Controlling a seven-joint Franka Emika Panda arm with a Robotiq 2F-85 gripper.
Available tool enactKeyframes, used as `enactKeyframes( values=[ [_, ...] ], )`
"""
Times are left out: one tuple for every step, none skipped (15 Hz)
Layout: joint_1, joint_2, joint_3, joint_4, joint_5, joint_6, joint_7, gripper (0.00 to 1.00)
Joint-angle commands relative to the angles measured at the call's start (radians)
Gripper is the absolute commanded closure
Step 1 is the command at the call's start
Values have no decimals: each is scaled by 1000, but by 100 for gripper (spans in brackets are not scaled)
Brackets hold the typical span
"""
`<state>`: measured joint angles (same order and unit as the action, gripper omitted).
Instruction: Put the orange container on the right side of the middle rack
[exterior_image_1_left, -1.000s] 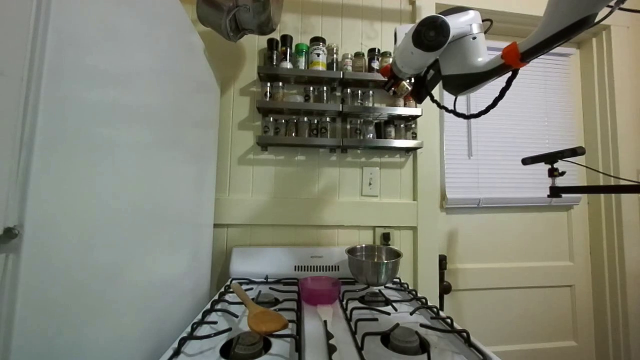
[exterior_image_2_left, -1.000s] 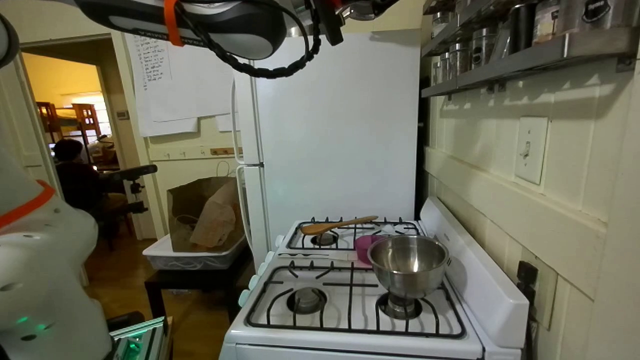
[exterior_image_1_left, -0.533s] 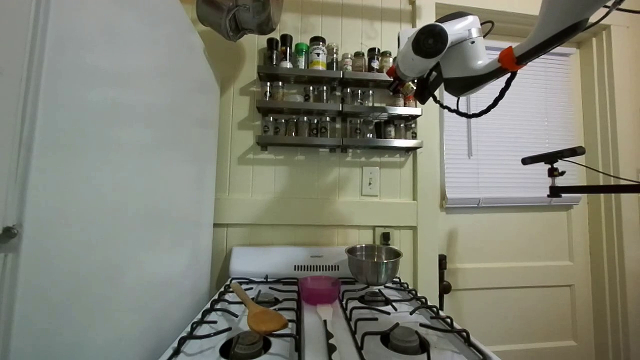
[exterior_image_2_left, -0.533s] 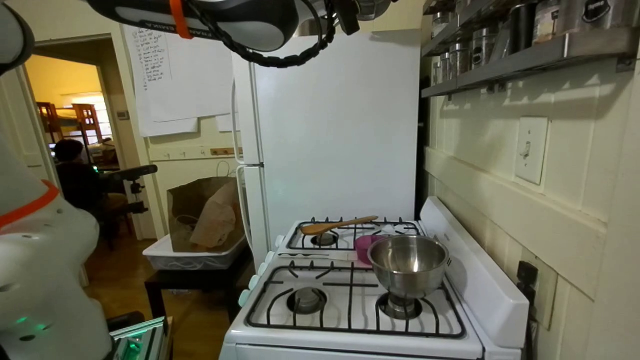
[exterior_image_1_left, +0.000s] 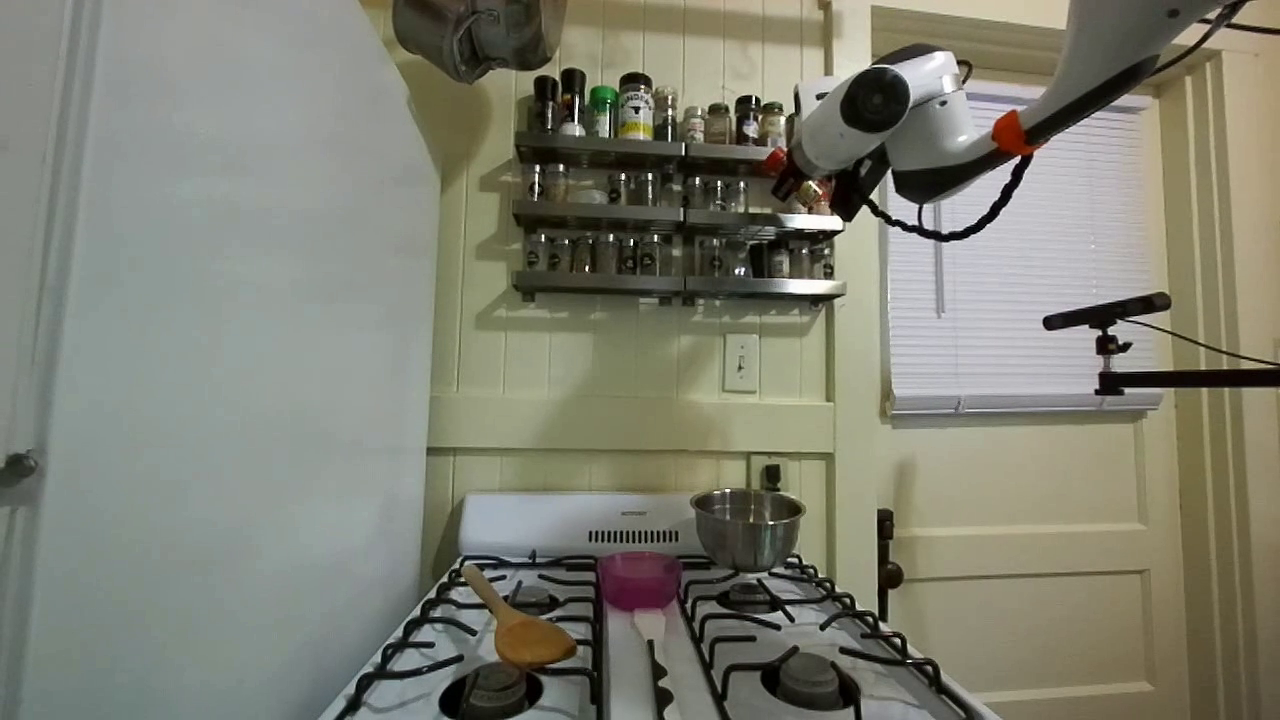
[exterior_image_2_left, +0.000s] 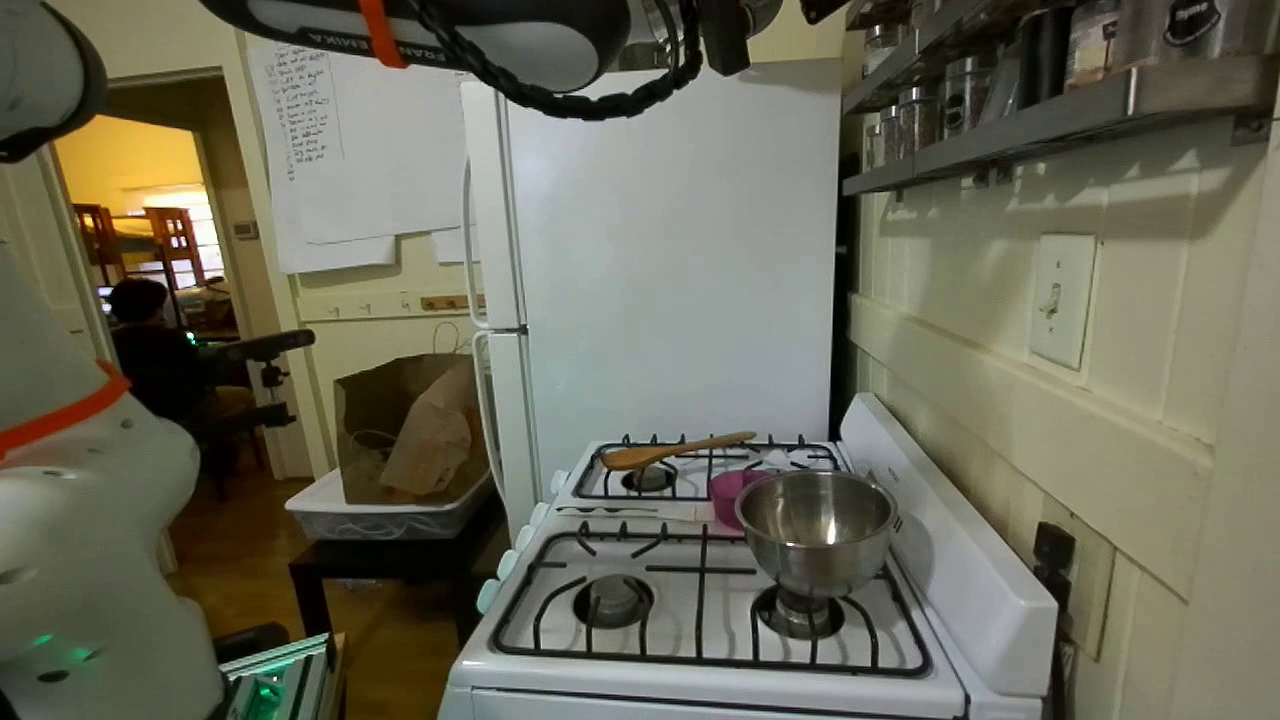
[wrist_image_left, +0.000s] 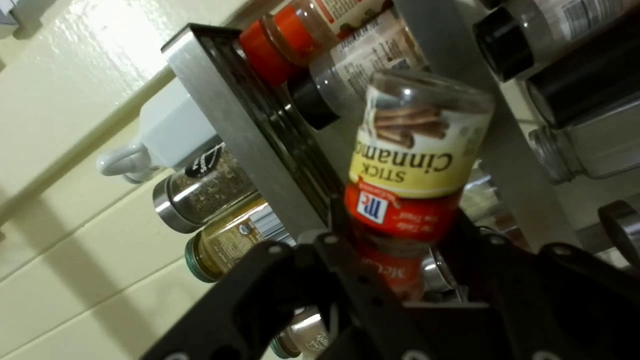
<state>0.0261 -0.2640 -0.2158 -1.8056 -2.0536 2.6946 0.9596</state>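
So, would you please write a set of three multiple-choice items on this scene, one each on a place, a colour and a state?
1. Where is the steel bowl?
A. On the upper spice rack
B. On the lower spice rack
C. On the stove

2. What colour is the cup beside it?
A. Pink
B. Green
C. Blue

3. What is the state of the gripper?
A. Spread wide with nothing in its grasp
B. Clasping a cinnamon jar
C. Clasping a wooden spoon

Right letters:
1. C, since both exterior views show it standing at the back of the stove.
2. A, since its pink wall shows in both exterior views.
3. B, since the wrist view shows the jar caught in its grip.
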Motion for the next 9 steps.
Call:
enactKeyframes(
  values=[
    [0,37,-33,70,-99,104,23,78],
    [2,45,-41,85,-122,125,29,78],
    [2,52,-48,99,-140,144,28,78],
    [3,61,-56,114,-153,165,30,78],
    [5,71,-63,128,-173,180,39,78],
    [6,82,-71,144,-191,195,46,78],
    [7,92,-78,158,-203,210,53,78],
    [9,105,-85,174,-219,223,64,78],
    [11,116,-89,188,-239,229,78,78]
  ],
)
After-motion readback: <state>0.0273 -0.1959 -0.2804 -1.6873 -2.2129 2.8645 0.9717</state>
